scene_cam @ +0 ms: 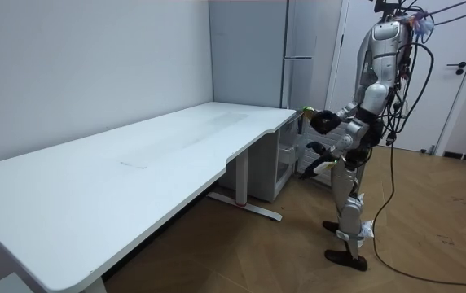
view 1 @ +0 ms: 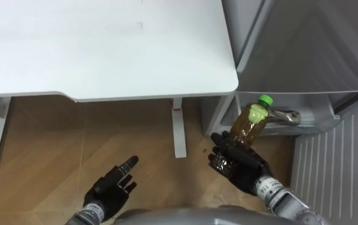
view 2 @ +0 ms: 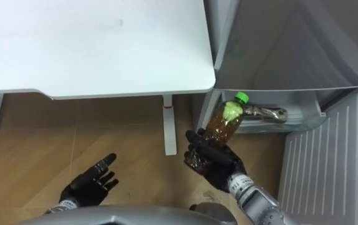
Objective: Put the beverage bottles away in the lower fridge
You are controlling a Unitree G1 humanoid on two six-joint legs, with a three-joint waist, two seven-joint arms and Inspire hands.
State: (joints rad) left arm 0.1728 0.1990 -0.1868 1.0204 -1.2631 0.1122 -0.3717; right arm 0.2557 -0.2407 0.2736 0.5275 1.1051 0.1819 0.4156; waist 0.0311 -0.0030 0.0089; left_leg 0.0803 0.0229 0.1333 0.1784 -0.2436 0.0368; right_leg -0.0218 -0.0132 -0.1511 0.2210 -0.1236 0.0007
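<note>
My right hand is shut on an amber drink bottle with a green cap, held tilted with the cap toward the fridge's open lower compartment. The bottle hangs just in front of that opening, outside it. A second bottle lies on its side inside the compartment. Low at the left, over the wooden floor, my left hand is open and holds nothing. In the room view I stand at the table's end facing the fridge, with the right hand raised.
The white table fills the upper left; its leg stands just left of the bottle. The lower fridge door is swung open at the right. The upper fridge body overhangs the compartment.
</note>
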